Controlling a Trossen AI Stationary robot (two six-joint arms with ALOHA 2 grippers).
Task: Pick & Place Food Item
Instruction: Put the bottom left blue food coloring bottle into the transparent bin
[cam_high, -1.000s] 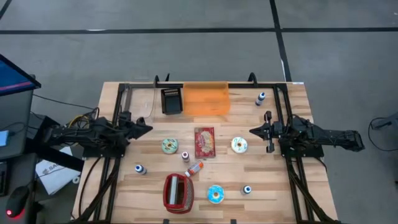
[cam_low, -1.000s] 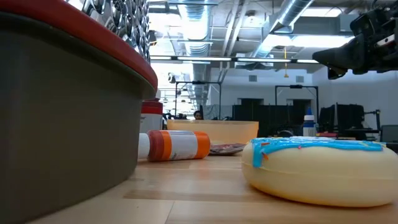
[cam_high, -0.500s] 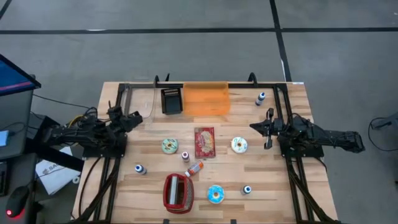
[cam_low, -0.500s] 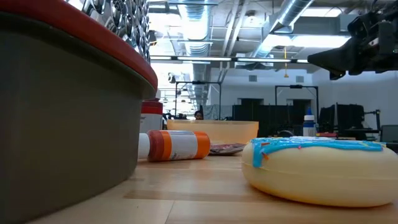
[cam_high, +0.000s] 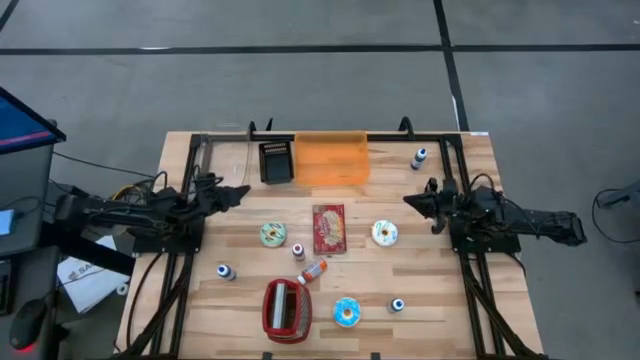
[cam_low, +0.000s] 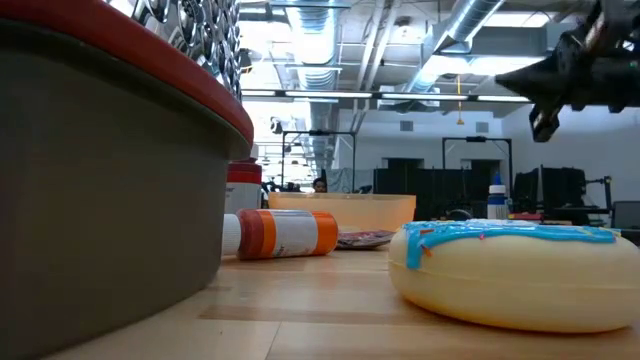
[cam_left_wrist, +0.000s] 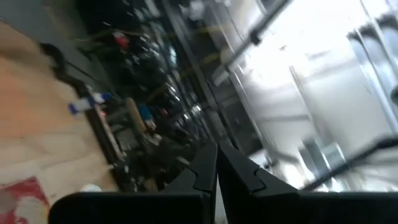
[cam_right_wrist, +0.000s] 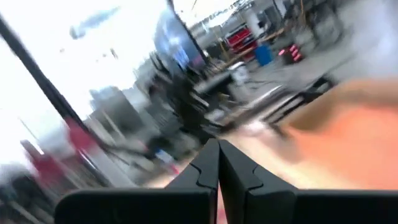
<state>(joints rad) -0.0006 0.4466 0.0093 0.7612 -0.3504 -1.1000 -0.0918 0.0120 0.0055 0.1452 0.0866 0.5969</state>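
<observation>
From above, the wooden table (cam_high: 440, 330) carries three doughnuts: a green-iced one (cam_high: 273, 234), a white-iced one (cam_high: 385, 233) and a blue-iced one (cam_high: 347, 312). A red snack packet (cam_high: 329, 228) lies between the first two, a red-rimmed basket (cam_high: 287, 306) sits near the front edge, an orange bin (cam_high: 331, 160) and a black rack (cam_high: 276, 162) stand at the back, and an orange-labelled bottle (cam_high: 313, 271) lies on its side. The left tool (cam_high: 240, 190) and right tool (cam_high: 411, 201) hover at opposite sides, both pinched together and empty, well apart from the food.

The low view shows the room: ceiling ducts, lights and dark racks beyond the table. It puts the blue-iced doughnut (cam_low: 515, 272) close, the basket wall (cam_low: 100, 170) filling the left, the bottle (cam_low: 280, 233) between, and the right tool (cam_low: 515, 78) high up.

The left wrist view, blurred, shows closed fingers (cam_left_wrist: 205, 168), table planks and a small blue-capped bottle (cam_left_wrist: 87, 102).

The right wrist view, blurred, shows closed fingers (cam_right_wrist: 208, 165) and the orange bin (cam_right_wrist: 360, 130).
</observation>
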